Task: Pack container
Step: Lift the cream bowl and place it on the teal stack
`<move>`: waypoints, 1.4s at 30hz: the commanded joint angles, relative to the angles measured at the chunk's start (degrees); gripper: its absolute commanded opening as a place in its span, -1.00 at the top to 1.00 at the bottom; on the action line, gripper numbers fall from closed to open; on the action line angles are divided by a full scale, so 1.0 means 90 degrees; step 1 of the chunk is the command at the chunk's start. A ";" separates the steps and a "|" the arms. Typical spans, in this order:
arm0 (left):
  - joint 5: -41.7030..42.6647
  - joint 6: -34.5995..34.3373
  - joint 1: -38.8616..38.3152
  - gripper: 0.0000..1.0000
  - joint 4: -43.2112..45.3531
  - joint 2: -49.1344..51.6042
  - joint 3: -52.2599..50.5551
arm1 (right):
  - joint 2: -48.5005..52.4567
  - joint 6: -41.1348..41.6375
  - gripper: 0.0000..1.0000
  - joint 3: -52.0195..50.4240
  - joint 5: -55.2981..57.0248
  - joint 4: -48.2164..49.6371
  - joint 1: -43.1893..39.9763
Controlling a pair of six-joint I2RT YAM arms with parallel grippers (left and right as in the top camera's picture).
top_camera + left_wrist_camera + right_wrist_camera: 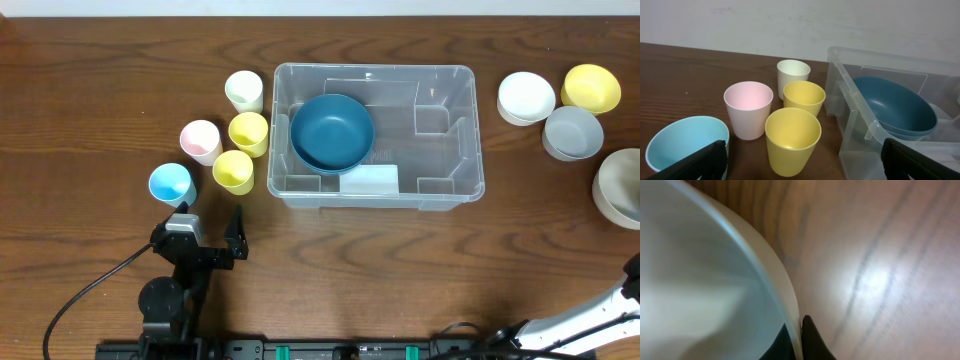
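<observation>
The clear container [472, 150] stands mid-table with a dark blue bowl [332, 132] inside, tilted against its left wall. My left gripper [212, 222] hovers open in front of the cups; in the left wrist view its fingers [690, 165] flank a yellow cup [791, 140] without touching it, and the container [860, 125] lies to the right. My right gripper [799, 335] is shut on the rim of a pale beige bowl [705, 280], one finger inside and one outside. In the overhead view that bowl [620, 185] sits at the right edge, and the gripper itself is out of that frame.
Left of the container stand a cream cup [244, 91], a pink cup [200, 141], two yellow cups [248, 133] and a light blue cup [170, 184]. At the right are a white bowl [526, 97], a yellow bowl [591, 88] and a grey bowl [573, 132].
</observation>
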 commanded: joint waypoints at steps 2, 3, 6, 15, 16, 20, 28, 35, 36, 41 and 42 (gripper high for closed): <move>-0.0053 -0.0032 0.0039 -0.96 -0.0061 -0.0039 -0.0197 | -0.0612 0.0058 0.98 0.0597 0.0308 -0.0517 -0.0029; -0.0053 -0.0029 0.0039 -0.96 -0.0061 -0.0039 -0.0197 | -0.0782 0.0061 0.98 0.0780 0.0274 -0.0636 -0.0027; -0.0053 -0.0029 0.0039 -0.96 -0.0061 -0.0039 -0.0197 | -0.1464 0.0063 0.98 0.1554 -0.0284 -0.0986 -0.0022; -0.0053 -0.0029 0.0039 -0.96 -0.0063 -0.0039 -0.0197 | -0.3249 0.0797 0.97 0.2968 -0.3055 -0.0991 0.0576; -0.0053 -0.0029 0.0039 -0.96 -0.0061 -0.0039 -0.0197 | -0.3444 0.0826 0.97 0.2999 -0.3213 -0.0916 0.0833; -0.0053 -0.0032 0.0039 -0.96 -0.0061 -0.0039 -0.0197 | -0.4012 0.0845 0.98 0.2999 -0.3009 -0.0772 0.2492; -0.0053 -0.0029 0.0039 -0.96 -0.0061 -0.0039 -0.0197 | -0.3356 0.0554 0.98 0.2956 -0.1736 -0.0794 0.6275; -0.0053 -0.0029 0.0039 -0.96 -0.0061 -0.0039 -0.0197 | -0.1807 0.0559 0.97 0.2956 -0.1086 -0.0906 0.7740; -0.0053 -0.0029 0.0039 -0.96 -0.0063 -0.0039 -0.0197 | -0.1600 0.0561 0.97 0.2956 -0.1083 -0.0950 0.7842; -0.0053 -0.0029 0.0039 -0.96 -0.0061 -0.0039 -0.0197 | -0.0690 0.0646 0.98 0.2956 -0.1083 -0.1117 0.8189; -0.0053 -0.0029 0.0039 -0.96 -0.0061 -0.0039 -0.0197 | -0.0542 0.0685 0.97 0.2956 -0.1090 -0.1144 0.8216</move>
